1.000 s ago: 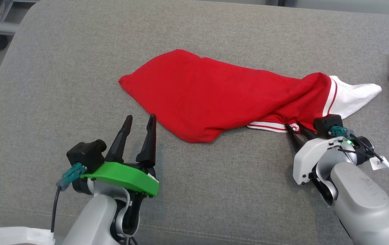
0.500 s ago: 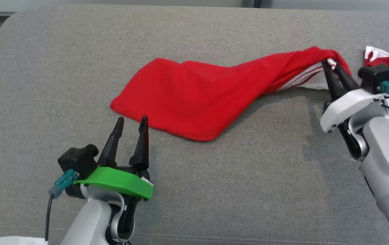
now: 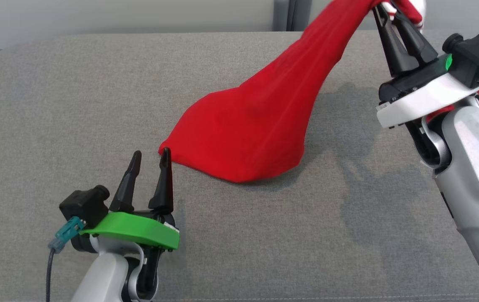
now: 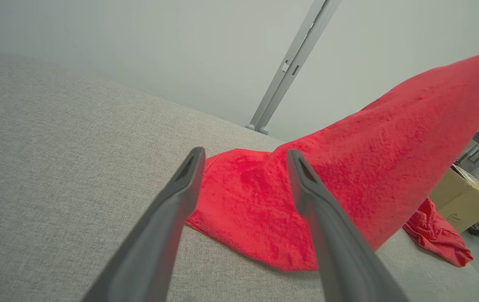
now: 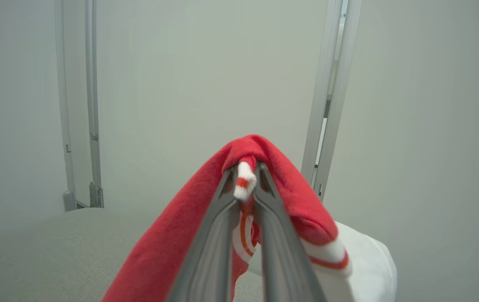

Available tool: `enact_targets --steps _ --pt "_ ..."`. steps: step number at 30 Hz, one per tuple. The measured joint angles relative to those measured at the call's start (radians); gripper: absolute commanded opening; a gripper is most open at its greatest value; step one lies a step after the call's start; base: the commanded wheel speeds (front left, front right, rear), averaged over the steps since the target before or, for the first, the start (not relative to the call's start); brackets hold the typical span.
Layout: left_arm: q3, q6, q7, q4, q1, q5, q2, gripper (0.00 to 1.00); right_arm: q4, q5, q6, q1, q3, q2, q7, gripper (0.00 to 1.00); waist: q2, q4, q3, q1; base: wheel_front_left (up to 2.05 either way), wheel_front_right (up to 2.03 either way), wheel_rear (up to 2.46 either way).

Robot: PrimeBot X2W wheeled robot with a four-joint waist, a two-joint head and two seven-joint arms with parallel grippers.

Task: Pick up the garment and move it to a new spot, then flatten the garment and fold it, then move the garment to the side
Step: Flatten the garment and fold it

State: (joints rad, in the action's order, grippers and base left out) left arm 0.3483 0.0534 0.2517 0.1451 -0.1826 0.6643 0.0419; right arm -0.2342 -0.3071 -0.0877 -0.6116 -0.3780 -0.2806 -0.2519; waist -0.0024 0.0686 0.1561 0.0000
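Observation:
The garment (image 3: 260,121) is red with white striped trim and a white sleeve. My right gripper (image 3: 386,9) is shut on its trimmed end, high at the top right of the head view. The cloth stretches down from there to the grey cushion (image 3: 76,105), where its lower end still rests. The right wrist view has the fingers pinching the trim (image 5: 244,181), with red cloth (image 5: 168,251) draped over them. My left gripper (image 3: 151,156) is held open above the cushion, its right fingertip just at the garment's near-left corner. In the left wrist view the garment (image 4: 348,176) lies right beyond the open fingers.
A second red garment (image 4: 436,237) lies on the cushion at the right, partly behind my right arm (image 3: 474,159). A cardboard box (image 4: 462,201) stands beyond the cushion's right edge. A pale wall with metal rails (image 5: 327,105) runs behind the cushion.
My right gripper has closed on the trimmed end and lifted it up and away, pulling the garment off the cushion at that end. The head camera has tilted up. The left gripper stays open.

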Motion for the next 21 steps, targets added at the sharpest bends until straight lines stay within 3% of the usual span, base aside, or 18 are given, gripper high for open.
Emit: enact_targets --steps 4,11,21 --pt "-0.024 0.001 0.0 -0.017 0.002 0.0 0.0 1.0 0.085 0.015 0.007 -0.027 0.023 -0.012 -0.002 0.0 0.0 -0.01 -0.024 0.0 0.0 0.0 0.0" --pt "-0.021 0.004 0.0 -0.03 0.027 0.001 0.0 1.0 0.121 0.018 0.037 -0.031 0.092 -0.076 -0.003 0.0 0.0 -0.018 -0.06 0.0 0.0 0.0 0.0" --pt "0.006 0.004 0.0 -0.048 0.04 0.001 0.001 1.0 0.146 -0.011 0.036 0.028 0.077 -0.066 0.034 0.0 0.0 -0.002 -0.054 0.0 0.0 0.0 0.0"
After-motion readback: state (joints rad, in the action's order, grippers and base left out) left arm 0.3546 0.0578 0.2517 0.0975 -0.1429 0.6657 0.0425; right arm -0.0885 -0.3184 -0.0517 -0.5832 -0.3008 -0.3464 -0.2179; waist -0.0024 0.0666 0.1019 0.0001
